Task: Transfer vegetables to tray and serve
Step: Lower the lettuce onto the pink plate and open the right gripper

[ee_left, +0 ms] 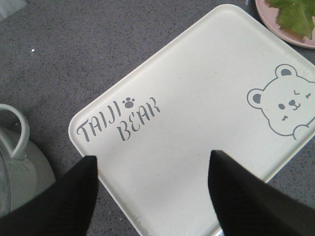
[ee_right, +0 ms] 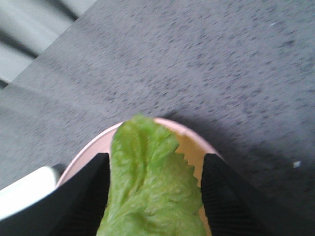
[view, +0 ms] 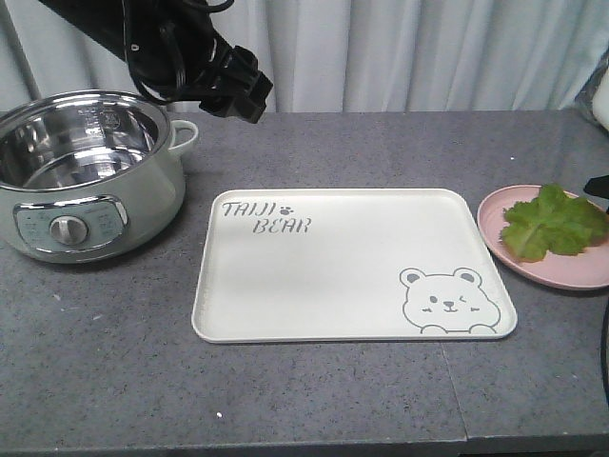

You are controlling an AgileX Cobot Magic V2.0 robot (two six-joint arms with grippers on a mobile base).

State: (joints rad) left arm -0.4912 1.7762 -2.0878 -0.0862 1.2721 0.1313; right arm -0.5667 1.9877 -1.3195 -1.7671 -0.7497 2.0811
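Right hand (ee_right: 155, 162), spread wide, straddles the crinkly green lettuce leaf (ee_right: 147, 191) on a round pink plate (ee_right: 86, 149), positioned to grasp it.

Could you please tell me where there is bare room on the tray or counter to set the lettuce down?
The tray is bare between its lettering and bear drawing. The counter is free in front of the tray. Crowded: the pink plate, where the right gripper straddles the lettuce.
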